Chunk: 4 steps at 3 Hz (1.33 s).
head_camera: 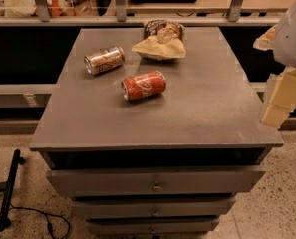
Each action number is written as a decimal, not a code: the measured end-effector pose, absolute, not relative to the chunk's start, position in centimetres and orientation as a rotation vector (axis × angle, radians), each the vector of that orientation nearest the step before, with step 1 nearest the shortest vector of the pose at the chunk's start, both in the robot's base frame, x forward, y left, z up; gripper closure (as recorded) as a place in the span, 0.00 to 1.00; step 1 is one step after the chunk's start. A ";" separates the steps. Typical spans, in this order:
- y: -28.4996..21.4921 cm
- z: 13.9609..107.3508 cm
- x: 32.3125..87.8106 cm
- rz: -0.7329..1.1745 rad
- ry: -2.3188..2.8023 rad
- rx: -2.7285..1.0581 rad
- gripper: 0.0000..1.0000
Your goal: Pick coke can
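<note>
While the gripper point(279, 101) hangs beyond the right edge of the grey cabinet top point(212, 108), at the far right border of the view, the coke can point(143, 85) lies on its side near the middle of that top, a little left of centre. Its red wall carries white script lettering along its length, in the looping style of the Coca-Cola mark, though the single letters cannot be read. Its silver end faces left and toward the camera. The gripper is open and has hold of nothing; it is well apart from the coke can. Behind that can and to the left lies a tan-brown can point(103, 59), also on its side, with its silver end turned to the left; pale markings show on its wall, but no word can be made out. The two cans are near each other and not touching. At the back of the top sits a crumpled snack bag point(160, 44), tan in front and dark brown behind, its print illegible. Below the top, drawers point(112, 180) are stacked, the upper one with a small knob point(156, 186) at its centre. A black rod point(9, 185) stands tilted on the speckled floor point(282, 198) at lower left.
</note>
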State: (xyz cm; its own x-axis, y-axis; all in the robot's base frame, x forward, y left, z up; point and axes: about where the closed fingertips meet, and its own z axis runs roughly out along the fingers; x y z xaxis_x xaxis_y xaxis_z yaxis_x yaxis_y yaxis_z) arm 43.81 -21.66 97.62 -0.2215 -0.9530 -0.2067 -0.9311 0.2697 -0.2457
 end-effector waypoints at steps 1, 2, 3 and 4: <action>-21.7 97.6 43.8 -0.099 2.232 -1.724 0.00; -21.5 97.5 44.0 -0.086 2.215 -1.719 0.00; -21.4 97.0 44.8 -0.068 2.183 -1.720 0.00; -21.2 96.5 45.9 -0.040 2.126 -1.732 0.00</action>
